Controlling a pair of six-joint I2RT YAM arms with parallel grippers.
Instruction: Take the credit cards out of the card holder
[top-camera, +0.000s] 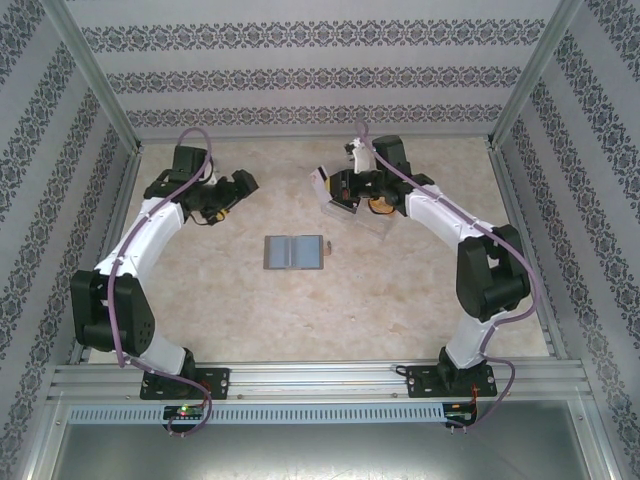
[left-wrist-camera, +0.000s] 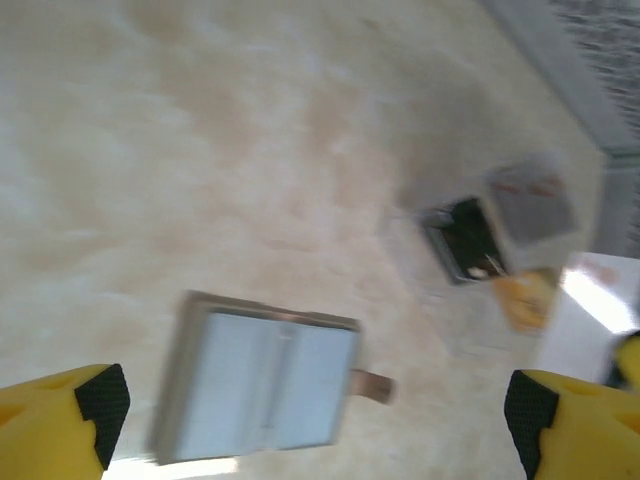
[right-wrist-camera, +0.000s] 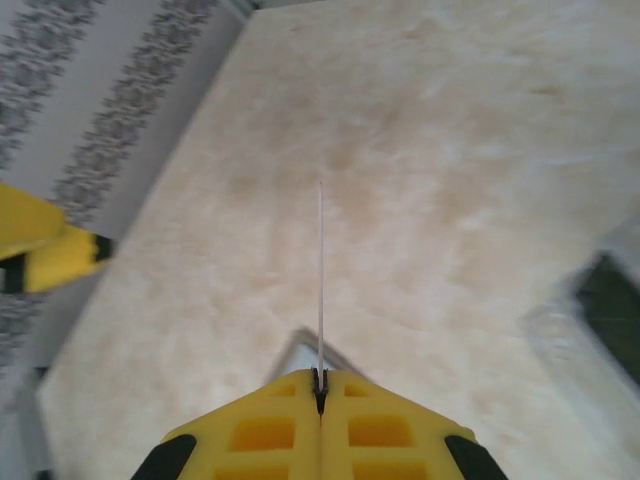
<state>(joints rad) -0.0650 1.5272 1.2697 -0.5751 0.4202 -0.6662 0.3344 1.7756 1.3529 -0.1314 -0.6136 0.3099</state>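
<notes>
The task is judged to be under way but not finished. One credit card (top-camera: 323, 188) is held clear of the card holder (top-camera: 294, 252), pinched between the right fingers (right-wrist-camera: 270, 430), which are pressed together on its lower edge; in the right wrist view it is seen edge-on as a thin upright line. It is held up above the far part of the surface (top-camera: 250, 320), just right of the middle, well apart from the holder. The card holder lies opened flat near the middle of the surface, both panels facing up, between the two arms. The left fingers (left-wrist-camera: 100, 400) are spread wide with nothing between them, and the holder is seen below them in the left wrist view, not touched. Whether further cards sit inside the holder's panels cannot be told, since the panels appear as pale, blurred faces, so what is left is judged to be setting the held card down and checking the holder for any others. Counted: one card holder, one credit card in the right fingers, a dark and an orange card in a clear tray, and one small brownish tab (left-wrist-camera: 372, 385) lying just beside the holder's right edge, whose nature is unclear. The clear tray is made out below the right fingers in the top view.
</notes>
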